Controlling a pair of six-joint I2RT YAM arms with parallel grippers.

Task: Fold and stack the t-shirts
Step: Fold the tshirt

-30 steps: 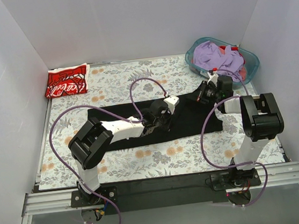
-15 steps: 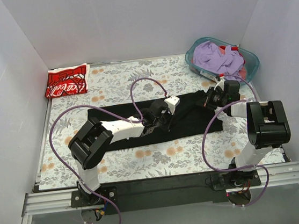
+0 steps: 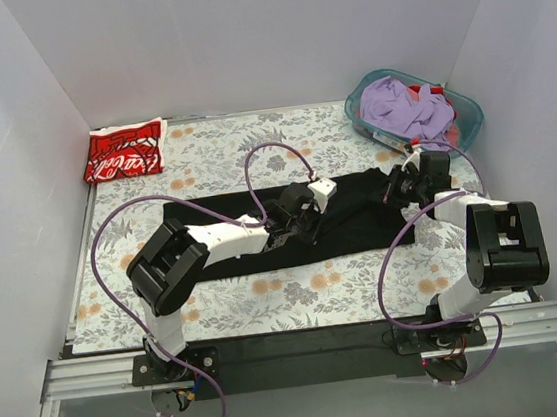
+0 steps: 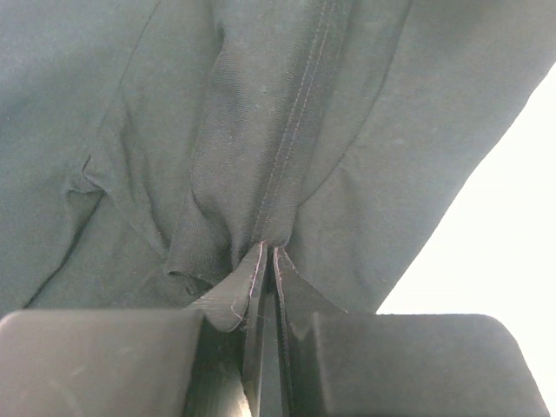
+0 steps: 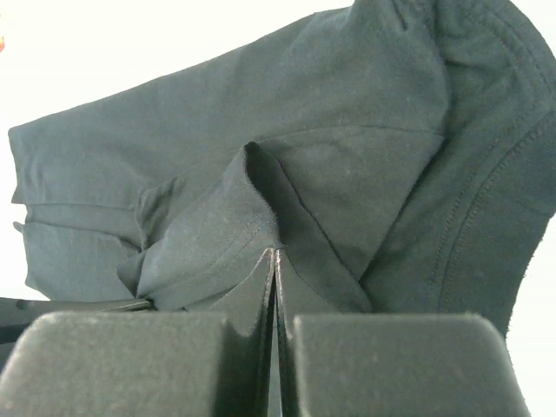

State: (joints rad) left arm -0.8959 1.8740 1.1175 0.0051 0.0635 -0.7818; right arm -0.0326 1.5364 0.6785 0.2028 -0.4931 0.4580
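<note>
Across the middle of the floral table (image 3: 251, 141), the black t-shirt (image 3: 356, 222) lies as a long band. Its right end has shifted outward since a second ago, carried toward the near table edge by the right gripper (image 3: 403, 182), which looks like stretching the cloth before a fold. Both grippers are clamped on black fabric, the left gripper (image 4: 268, 287) pinching a seam at mid-shirt. The left arm lies low across the shirt and the right elbow is tucked back. The red t-shirt (image 3: 124, 151) waits folded at the far-left corner.
</note>
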